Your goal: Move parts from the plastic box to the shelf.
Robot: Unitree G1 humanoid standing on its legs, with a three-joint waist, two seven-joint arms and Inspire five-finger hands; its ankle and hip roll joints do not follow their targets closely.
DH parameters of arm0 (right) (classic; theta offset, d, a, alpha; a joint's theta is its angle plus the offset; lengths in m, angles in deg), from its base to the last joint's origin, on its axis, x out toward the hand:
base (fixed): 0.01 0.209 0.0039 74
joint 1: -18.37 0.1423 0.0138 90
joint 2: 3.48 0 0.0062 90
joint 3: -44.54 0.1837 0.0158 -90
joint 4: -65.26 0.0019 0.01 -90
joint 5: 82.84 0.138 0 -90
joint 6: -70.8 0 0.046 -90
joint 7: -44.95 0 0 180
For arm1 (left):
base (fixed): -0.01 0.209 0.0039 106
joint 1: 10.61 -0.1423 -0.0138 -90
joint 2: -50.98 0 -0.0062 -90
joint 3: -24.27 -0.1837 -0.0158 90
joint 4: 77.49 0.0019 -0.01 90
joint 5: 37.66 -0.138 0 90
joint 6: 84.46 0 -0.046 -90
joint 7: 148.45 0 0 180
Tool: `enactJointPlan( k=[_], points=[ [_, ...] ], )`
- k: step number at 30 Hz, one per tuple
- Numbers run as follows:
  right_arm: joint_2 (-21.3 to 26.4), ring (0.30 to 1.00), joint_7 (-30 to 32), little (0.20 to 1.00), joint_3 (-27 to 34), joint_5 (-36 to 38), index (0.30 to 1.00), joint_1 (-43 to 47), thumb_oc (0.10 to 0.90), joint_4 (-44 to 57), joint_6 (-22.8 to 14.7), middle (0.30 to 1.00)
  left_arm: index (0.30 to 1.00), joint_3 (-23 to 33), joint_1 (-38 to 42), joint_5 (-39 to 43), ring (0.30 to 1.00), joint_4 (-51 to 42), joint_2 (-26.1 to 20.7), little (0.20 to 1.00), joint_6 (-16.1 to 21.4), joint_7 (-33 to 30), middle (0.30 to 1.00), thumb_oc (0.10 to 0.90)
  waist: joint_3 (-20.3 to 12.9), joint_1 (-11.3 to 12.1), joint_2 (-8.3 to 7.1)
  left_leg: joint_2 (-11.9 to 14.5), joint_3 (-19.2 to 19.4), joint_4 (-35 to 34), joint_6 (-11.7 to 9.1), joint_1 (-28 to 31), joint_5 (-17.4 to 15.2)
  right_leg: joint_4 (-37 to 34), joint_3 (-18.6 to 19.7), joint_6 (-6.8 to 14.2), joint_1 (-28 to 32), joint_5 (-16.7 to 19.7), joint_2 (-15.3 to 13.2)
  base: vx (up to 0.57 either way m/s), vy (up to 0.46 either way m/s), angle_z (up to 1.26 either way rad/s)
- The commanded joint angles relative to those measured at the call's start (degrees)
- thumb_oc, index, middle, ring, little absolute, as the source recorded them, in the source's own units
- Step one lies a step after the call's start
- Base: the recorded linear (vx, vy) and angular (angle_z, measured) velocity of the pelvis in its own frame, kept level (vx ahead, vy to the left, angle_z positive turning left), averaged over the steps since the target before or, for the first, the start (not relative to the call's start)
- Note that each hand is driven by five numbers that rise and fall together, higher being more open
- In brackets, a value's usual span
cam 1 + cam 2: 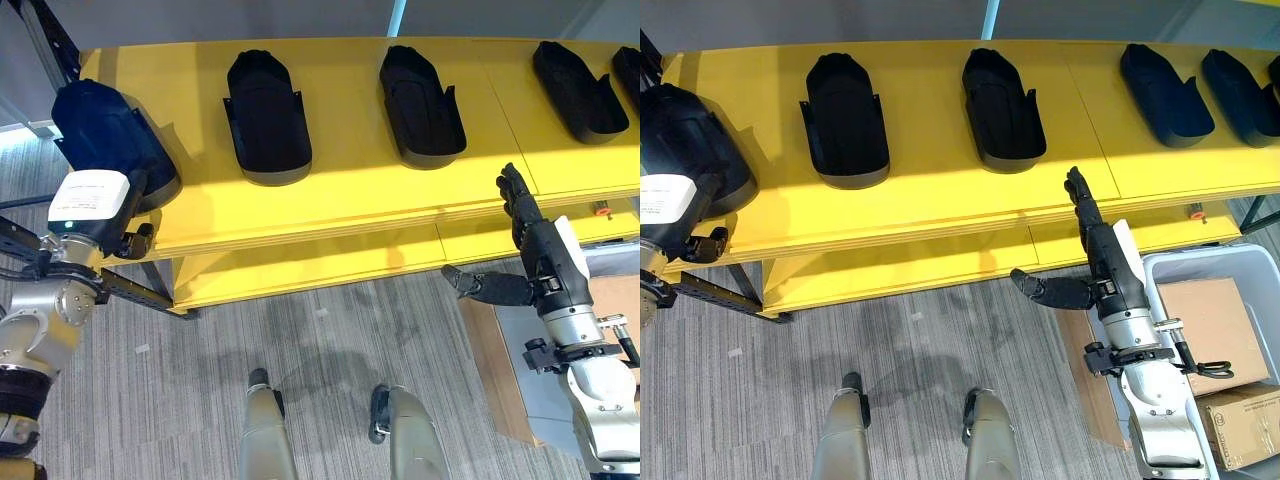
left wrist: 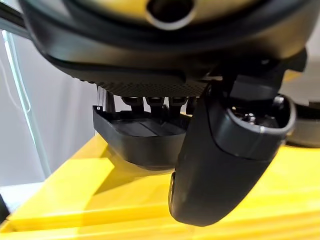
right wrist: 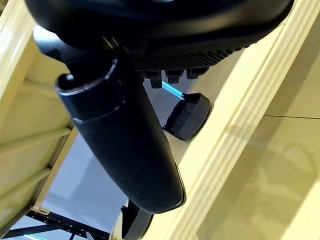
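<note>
2 cardboard boxes (image 1: 1205,330) sit in the plastic box (image 1: 1180,265).

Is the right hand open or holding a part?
Open and empty: the right hand has straight fingers and a spread thumb, beside the yellow shelf edge.

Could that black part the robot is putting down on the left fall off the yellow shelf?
It might. The left hand is at the black part sitting near the left end of the yellow shelf, so a nudge sideways could tip it over the edge. The hand's fingers are over the part, inside its rim, so pulling away quickly could drag it along. The right hand, fingers straight, is close to the shelf's front edge and could bump it.
</note>
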Motion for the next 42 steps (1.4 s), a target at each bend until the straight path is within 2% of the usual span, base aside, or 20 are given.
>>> enactJointPlan(
  k=[1, 7, 13, 18, 22, 28, 32, 36, 42],
  points=[
    [1.7, 1.000, 1.0, 1.000, 7.0, 2.9, 1.000, 2.0, 0.900, 7.3, -5.2, 1.000, 1.000, 2.2, 2.8, -1.5, 1.000, -1.0, -6.2, 1.000, 0.7, -0.2, 1.000, 0.900, -3.3, -0.7, 0.57, -0.5, 3.2, 1.2, 4.9, 2.8, -4.9, -3.9, 1.9, -1.8, 4.5, -0.4, 1.1, 0.00, 0.000, 0.00],
    [2.0, 1.000, 0.6, 1.000, 7.4, 3.3, 1.000, 2.1, 0.900, 7.8, -5.4, 1.000, 1.000, -1.4, 5.4, -4.0, 1.000, -0.1, -8.8, 1.000, 1.0, 1.7, 1.000, 0.900, -3.3, -1.0, 0.61, -0.5, 3.2, 1.2, 5.0, 2.6, -4.8, -4.0, 1.9, -1.7, 4.2, -0.2, 1.1, 0.00, 0.000, 0.00],
    [2.9, 1.000, 0.2, 1.000, 7.6, 3.3, 1.000, 2.2, 0.900, 8.5, -5.4, 1.000, 1.000, -8.9, 12.2, -6.4, 1.000, -0.4, -11.6, 1.000, 2.0, 4.7, 1.000, 0.900, -3.1, -1.7, 0.86, -0.6, 3.2, 1.0, 5.1, 2.6, -4.9, -4.2, 2.1, -1.6, 4.2, -0.1, 1.0, 0.00, 0.001, 0.01],
    [3.2, 1.000, -0.4, 1.000, 7.3, 3.9, 1.000, 2.8, 0.900, 9.0, -4.8, 1.000, 1.000, -16.1, 20.8, -3.4, 1.000, 2.2, -10.8, 1.000, 1.5, 8.2, 1.000, 0.900, -3.2, -2.2, 1.06, -0.6, 3.2, 1.0, 5.2, 2.6, -4.9, -4.3, 2.5, -1.5, 4.1, 0.0, 1.1, 0.00, 0.000, 0.00],
    [3.2, 1.000, -0.8, 1.000, 7.3, 4.1, 1.000, 3.0, 0.900, 9.3, -4.7, 1.000, 1.000, -18.8, 24.6, -2.0, 1.000, 4.0, -10.3, 1.000, 1.0, 8.9, 1.000, 0.900, -3.2, -2.4, 1.11, -0.6, 3.2, 1.0, 5.3, 2.6, -4.8, -4.3, 2.5, -1.4, 4.1, 0.1, 1.1, 0.00, 0.000, 0.00],
    [3.5, 1.000, -1.3, 1.000, 7.3, 3.8, 1.000, 4.0, 0.900, 9.7, -4.1, 1.000, 1.000, -25.9, 35.1, 2.4, 1.000, 10.0, -8.6, 1.000, -0.6, 13.0, 1.000, 0.900, -3.6, -3.0, 1.29, -0.6, 3.4, 0.7, 5.2, 2.5, -4.7, -4.7, 2.7, -1.3, 4.1, 0.4, 1.0, 0.00, 0.000, 0.00],
    [3.5, 1.000, -1.4, 1.000, 7.6, 3.8, 1.000, 3.9, 0.900, 9.8, -3.9, 1.000, 1.000, -29.3, 39.0, 2.7, 1.000, 11.8, -8.8, 1.000, -0.9, 14.3, 1.000, 0.900, -3.8, -2.9, 1.22, -0.6, 3.4, 0.7, 5.2, 2.5, -4.7, -4.8, 2.7, -1.3, 4.2, 0.4, 1.1, 0.00, 0.000, 0.00],
    [3.7, 1.000, -1.8, 1.000, 7.3, 3.7, 1.000, 3.5, 0.900, 10.2, -4.0, 1.000, 1.000, -34.4, 43.0, -1.4, 1.000, 12.6, -9.2, 1.000, -0.4, 14.2, 1.000, 0.900, -3.9, -3.1, 1.32, -0.5, 3.4, 0.8, 5.2, 2.6, -4.8, -4.8, 2.8, -1.1, 4.2, 0.4, 1.2, 0.00, 0.000, 0.00],
    [3.7, 1.000, -1.8, 1.000, 8.3, 3.5, 1.000, 3.1, 0.900, 10.6, -4.1, 1.000, 1.000, -36.9, 43.0, -5.3, 1.000, 9.9, -11.1, 1.000, 1.0, 14.3, 1.000, 0.900, -3.7, -2.7, 1.27, -0.7, 3.3, 0.9, 5.3, 2.8, -5.1, -4.7, 2.7, -1.0, 4.4, 0.2, 1.0, 0.00, 0.000, 0.00]
  ],
)
